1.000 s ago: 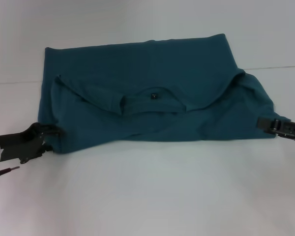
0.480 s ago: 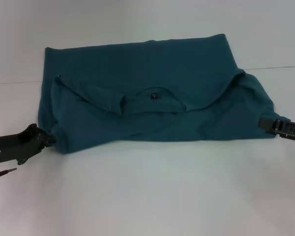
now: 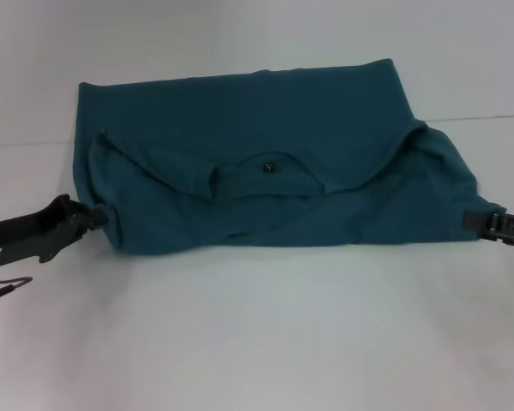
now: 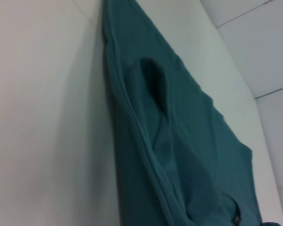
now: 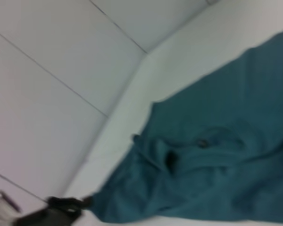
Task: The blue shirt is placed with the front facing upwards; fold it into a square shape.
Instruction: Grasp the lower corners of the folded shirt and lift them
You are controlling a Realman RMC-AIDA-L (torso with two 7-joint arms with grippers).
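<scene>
Left gripper (image 3: 92, 218): clenched on the shirt's near left corner. Shirt (image 3: 265, 163): teal, lying mid-table (image 3: 257, 334), folded into a wide band, collar showing; likely light, limp, non-slippery, best held by corners. Right gripper (image 3: 482, 223): at the near right corner, not holding it; whether open cannot be told.

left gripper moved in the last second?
Yes. In the head view the left gripper has shifted inward and slightly up, pushing the near-left corner of the blue shirt inward; its far edge stays put.
</scene>
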